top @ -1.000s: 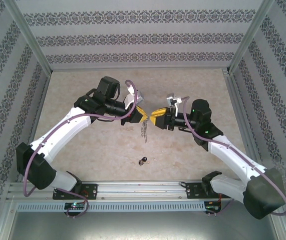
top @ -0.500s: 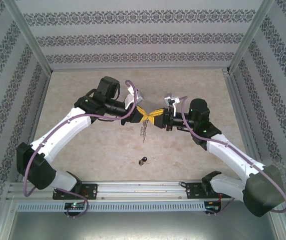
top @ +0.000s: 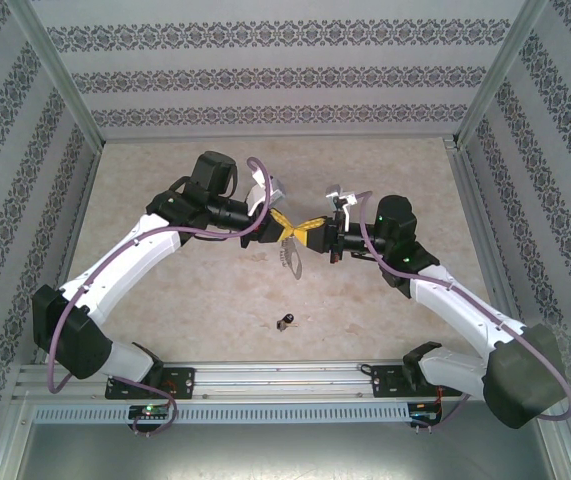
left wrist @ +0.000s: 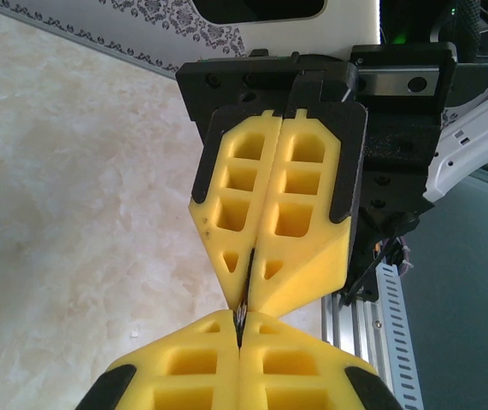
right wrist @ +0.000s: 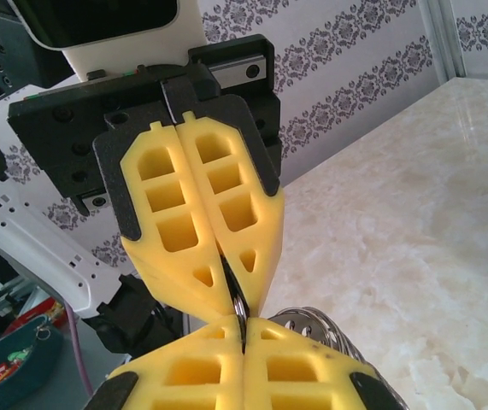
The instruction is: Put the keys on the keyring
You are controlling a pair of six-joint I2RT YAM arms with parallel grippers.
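The keyring point(top: 290, 258) is clamped by the closed left hand point(top: 283, 224) and closed right hand point(top: 311, 231), tips touching. The key point(top: 285, 321) is seen on the tabletop point(top: 165, 180).

A beige marbled tabletop point(top: 165, 180) sits enclosed by walls point(top: 285, 75) of patterned wallpaper.

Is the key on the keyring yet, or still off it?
Off. The key lies alone on the table, apart from the keyring, which hangs pinched between the left gripper and right gripper.
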